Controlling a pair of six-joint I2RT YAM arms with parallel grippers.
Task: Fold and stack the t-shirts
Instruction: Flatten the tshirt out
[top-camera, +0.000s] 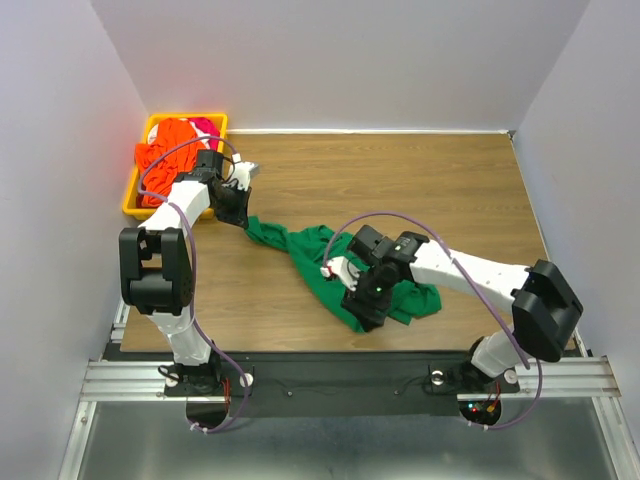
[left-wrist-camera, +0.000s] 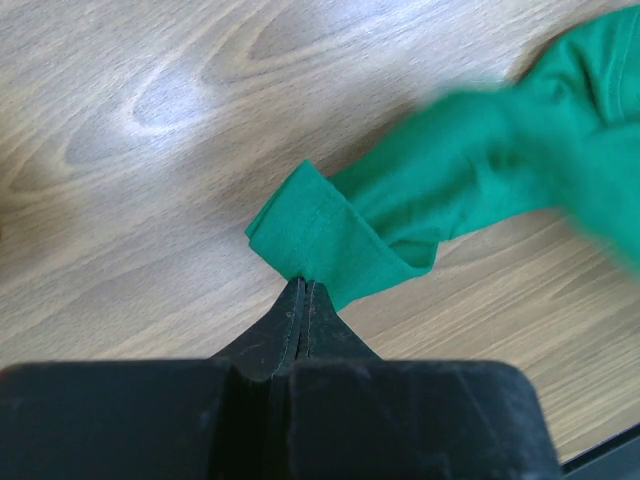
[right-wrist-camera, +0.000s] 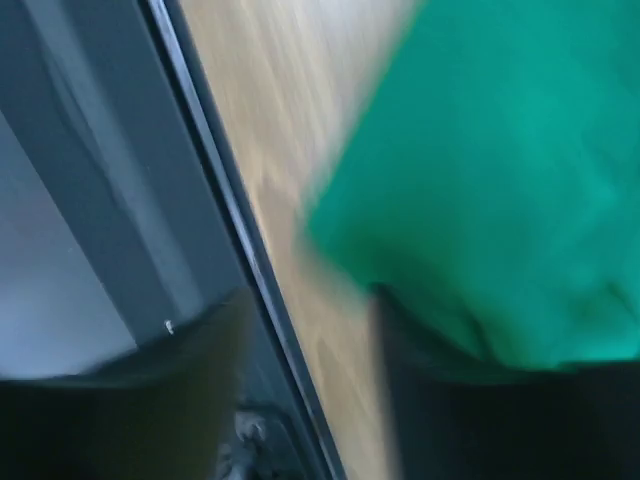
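Wood tabletop (top-camera: 420, 180) carried the green t-shirt (top-camera: 300, 245), bunched mid-table; left gripper (left-wrist-camera: 303, 284) clamped its sleeve hem, right gripper (top-camera: 362, 310) (blurred view) couldn't be read. Shallow pinch could slip under tension.

Plain pale box of a room with a wood-look counter in the middle

The counter (top-camera: 400, 180) is light brown woodgrain, boxed in by a back wall (top-camera: 340, 60), a left wall (top-camera: 50, 150) and a right wall (top-camera: 590, 120), all blank and kinda lavender-white. The near edge has a black strip, then a silver metal rail (top-camera: 330, 378), and a dull grey surface (top-camera: 340, 445) below that. Light's soft and even, just a whitish glare patch (left-wrist-camera: 190, 90) on the wood up close.
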